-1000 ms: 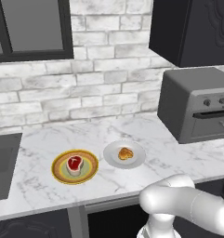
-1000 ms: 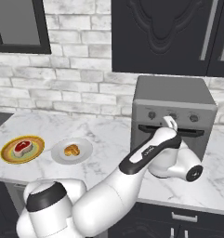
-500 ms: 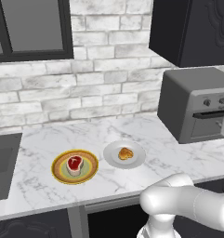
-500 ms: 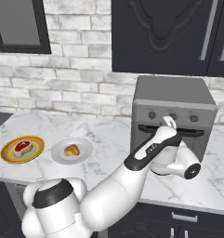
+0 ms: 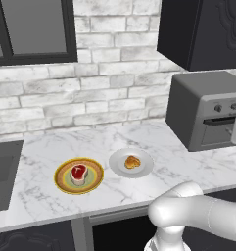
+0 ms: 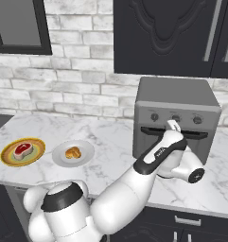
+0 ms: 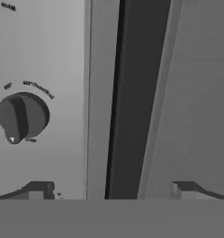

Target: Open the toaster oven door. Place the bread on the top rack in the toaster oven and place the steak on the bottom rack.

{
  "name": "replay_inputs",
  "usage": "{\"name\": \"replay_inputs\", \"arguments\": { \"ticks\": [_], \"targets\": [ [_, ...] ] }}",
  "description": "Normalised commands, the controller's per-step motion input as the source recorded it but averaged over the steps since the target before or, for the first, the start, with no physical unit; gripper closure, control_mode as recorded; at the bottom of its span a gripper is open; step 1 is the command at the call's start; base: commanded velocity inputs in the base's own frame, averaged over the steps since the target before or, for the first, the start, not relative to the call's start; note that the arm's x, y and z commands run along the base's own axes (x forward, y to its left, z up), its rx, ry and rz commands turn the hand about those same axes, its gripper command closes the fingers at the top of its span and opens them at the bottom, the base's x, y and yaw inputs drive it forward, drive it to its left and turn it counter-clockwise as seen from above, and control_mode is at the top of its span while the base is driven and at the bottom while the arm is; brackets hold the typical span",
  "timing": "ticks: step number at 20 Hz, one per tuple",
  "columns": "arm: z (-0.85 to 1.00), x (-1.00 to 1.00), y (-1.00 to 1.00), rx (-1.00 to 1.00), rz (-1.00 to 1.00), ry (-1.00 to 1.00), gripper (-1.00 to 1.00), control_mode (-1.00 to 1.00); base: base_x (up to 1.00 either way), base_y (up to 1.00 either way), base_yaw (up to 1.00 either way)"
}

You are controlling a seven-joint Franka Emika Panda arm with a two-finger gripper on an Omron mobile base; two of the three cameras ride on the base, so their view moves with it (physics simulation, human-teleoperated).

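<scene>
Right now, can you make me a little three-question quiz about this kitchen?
1. True or false: the toaster oven door is shut.
2. What lies on the yellow plate: A the bread, B the steak, C nothing?
3. Fill in: in the hand view the dark handle runs between the two ___.

Key: 1 true. 2 B. 3 fingers.

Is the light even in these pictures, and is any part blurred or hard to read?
Left base view: soft even light, faint shadows under the plates. Right base view: the toaster oven is sharp, with no glare. Hand view: the dark handle and the knob are clear, but the small print around the knob is only partly readable.
</scene>
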Motion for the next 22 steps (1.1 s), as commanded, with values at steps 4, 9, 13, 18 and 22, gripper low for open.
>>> {"name": "replay_inputs", "arguments": {
  "ticks": [4, 9, 13, 18, 22],
  "targets": [
    [-0.01, 0.25, -0.08, 0.0, 0.0, 0.0, -1.0, -1.0, 0.0, 0.0, 0.0],
    [-0.1, 0.13, -0.09, 0.0, 0.0, 0.0, -1.0, -1.0, 0.0, 0.0, 0.0],
    [-0.09, 0.09, -0.05, 0.0, 0.01, 0.0, -1.0, -1.0, 0.0, 0.0, 0.0],
    [-0.07, 0.09, -0.05, 0.0, 0.01, -0.01, -1.0, -1.0, 0.0, 0.0, 0.0],
    [-0.03, 0.0, -0.01, 0.0, 0.0, -0.03, 1.0, -1.0, 0.0, 0.0, 0.0]
  ]
}}
